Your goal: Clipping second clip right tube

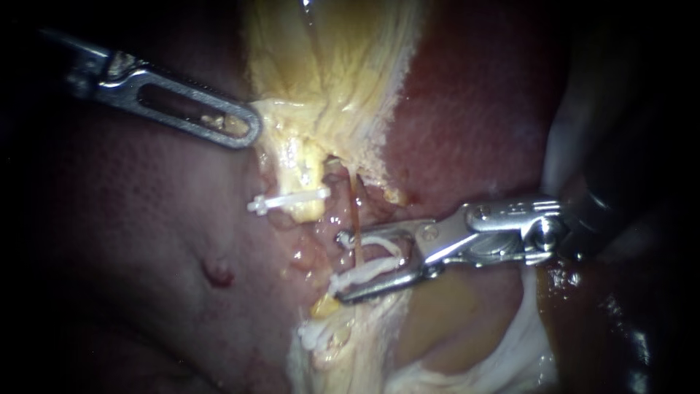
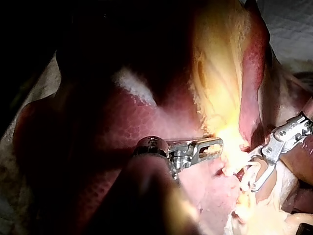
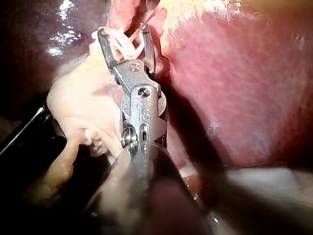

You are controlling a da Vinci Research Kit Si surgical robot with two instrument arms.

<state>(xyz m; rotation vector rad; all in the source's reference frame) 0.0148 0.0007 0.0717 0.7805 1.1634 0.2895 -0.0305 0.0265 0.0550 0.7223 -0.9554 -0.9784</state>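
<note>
A thin orange tube (image 1: 355,211) runs down from the yellow gallbladder (image 1: 328,66). My right instrument (image 1: 341,264) comes in from the right. Its jaws stand apart, one on each side of this tube, and hold a white clip (image 1: 372,271) between them. The right wrist view shows the same jaws (image 3: 124,41) with the clip (image 3: 122,46) inside. My left instrument (image 1: 244,125) comes from the upper left with its slotted jaws shut on the gallbladder's edge. It also shows in the left wrist view (image 2: 212,145). A shut white clip (image 1: 288,201) crosses a yellow tube to the left.
Dark red liver (image 1: 474,109) lies on both sides of the yellow tissue. Another white clip (image 1: 313,335) sits lower down in pale fatty tissue. A small red bump (image 1: 217,273) marks the liver at the left. A white cloth (image 2: 288,24) lies beyond the organ.
</note>
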